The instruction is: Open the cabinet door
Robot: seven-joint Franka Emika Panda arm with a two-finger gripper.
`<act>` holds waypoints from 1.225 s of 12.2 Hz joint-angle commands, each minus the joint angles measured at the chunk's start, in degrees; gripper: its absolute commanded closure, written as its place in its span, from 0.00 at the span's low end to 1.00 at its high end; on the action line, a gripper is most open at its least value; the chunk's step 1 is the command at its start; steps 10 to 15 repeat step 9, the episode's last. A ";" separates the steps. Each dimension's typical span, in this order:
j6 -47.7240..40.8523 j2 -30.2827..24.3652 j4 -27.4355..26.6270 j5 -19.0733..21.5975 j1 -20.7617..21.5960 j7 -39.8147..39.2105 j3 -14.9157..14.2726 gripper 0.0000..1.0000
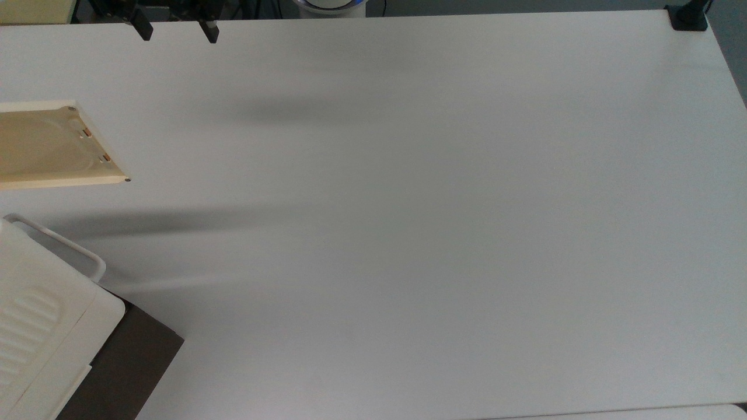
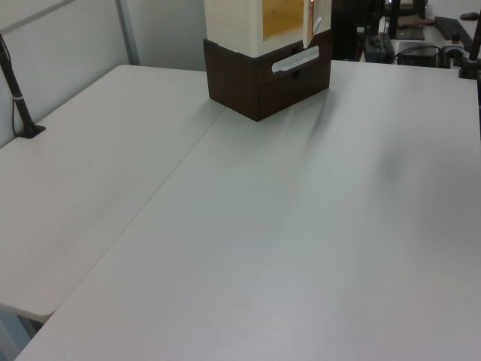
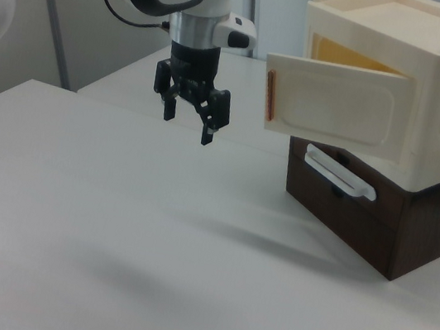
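Hanging above the white table (image 3: pixel 110 223) with jaws spread wide and nothing between them, gripper (image 3: pixel 189 120) well apart from the cabinet door (image 3: pixel 334 108). In the top view, two dark fingertips (image 1: pixel 145 30) at the upper edge, gripper (image 1: pixel 175 29) again clearly parted and empty.

Off to the right view's right of the jaws: cabinet door swung out from the cabinet (image 3: pixel 431 98), free edge with its orange-tan strip facing the jaws, a clear gap between that edge and the nearer fingertip. In the top view, cabinet door (image 1: pixel 52 146) below the jaws and toward the top view's left, inner face up to the camera, shallow recess and two small copper clips near the free edge. Cabinet (image 1: pixel 41 315) farther below still, ribbed top and white loop bar (image 1: pixel 64 245) showing. In the left view, cabinet door (image 2: pixel 308 22) seen edge-on as a thin strip at the front of the cabinet (image 2: pixel 233 22), sitting on a dark brown base (image 2: pixel 263 79).

Judging by the swing, task largely done: door standing wide from the opening.

Judging the handling: thin moulded plastic, so light, stiff, free on its hinge, probably smooth and a little slippery. Best hold for any further swing, likely the raised rim at the free edge, pinched across its thickness, away from the copper clips. Gentle force only; hinge side probably the weak point.
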 commanded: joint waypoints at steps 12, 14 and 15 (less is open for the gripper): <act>4.43 -0.69 -2.26 -2.04 0.84 -0.96 0.53 0.00; 4.43 -0.69 -2.26 -2.04 0.84 -0.96 0.53 0.00; 4.43 -0.69 -2.26 -2.04 0.84 -0.96 0.53 0.00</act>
